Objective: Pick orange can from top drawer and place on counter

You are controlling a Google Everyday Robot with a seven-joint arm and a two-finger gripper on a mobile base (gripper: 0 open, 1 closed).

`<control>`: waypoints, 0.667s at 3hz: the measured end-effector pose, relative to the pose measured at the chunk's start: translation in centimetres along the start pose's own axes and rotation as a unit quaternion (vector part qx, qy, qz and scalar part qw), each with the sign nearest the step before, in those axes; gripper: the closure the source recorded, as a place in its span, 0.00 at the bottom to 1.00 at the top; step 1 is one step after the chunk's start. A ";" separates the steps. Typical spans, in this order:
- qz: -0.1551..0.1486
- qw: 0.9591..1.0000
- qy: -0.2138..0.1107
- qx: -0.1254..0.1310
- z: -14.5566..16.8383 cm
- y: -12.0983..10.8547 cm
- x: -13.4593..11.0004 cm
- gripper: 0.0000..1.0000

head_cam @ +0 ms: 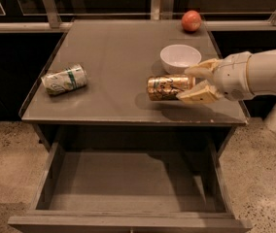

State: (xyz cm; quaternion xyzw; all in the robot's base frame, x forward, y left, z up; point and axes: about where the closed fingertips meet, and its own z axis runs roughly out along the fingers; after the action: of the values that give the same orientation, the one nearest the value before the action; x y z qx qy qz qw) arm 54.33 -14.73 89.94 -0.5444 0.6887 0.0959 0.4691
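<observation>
Counter: flat matte grey top with a thin raised lip, seen from above and in front. The surface shows faint smears and a soft sheen near the middle.

Orange can: on its side at about 4 o'clock from the counter's centre, long axis running 9 to 3 o'clock, dark script facing up. A shadow lies just under it toward 6 o'clock. Cannot tell whether it touches the surface or sits just above it.

Gripper: enters from 3 o'clock on a thick white arm. Its two tan fingers are opening around the can's 3 o'clock end, one on the far side and one on the near side.

White bowl: upright, at 12 o'clock from the orange can and just beside the far finger.

Red-orange fruit: at the counter's far right corner, about 1 o'clock from centre, apart from the bowl.

Green-and-white can: on its side near the left edge, 9 o'clock from centre, well apart from the orange can.

Top drawer: pulled out at 6 o'clock below the counter, with a flat grey bottom and low side walls.

Room: speckled stone-look floor on both sides. Behind the counter at 12 o'clock is a dark backdrop with a pale rail and metal posts.
</observation>
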 end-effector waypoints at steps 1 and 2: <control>0.000 1.000 0.000 0.000 0.0 0.0 0.0 0.35; 0.000 1.000 0.000 0.000 0.0 0.0 0.0 0.11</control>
State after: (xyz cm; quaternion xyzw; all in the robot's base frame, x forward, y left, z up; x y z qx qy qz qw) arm 54.33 -14.73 89.94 -0.5445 0.6887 0.0959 0.4691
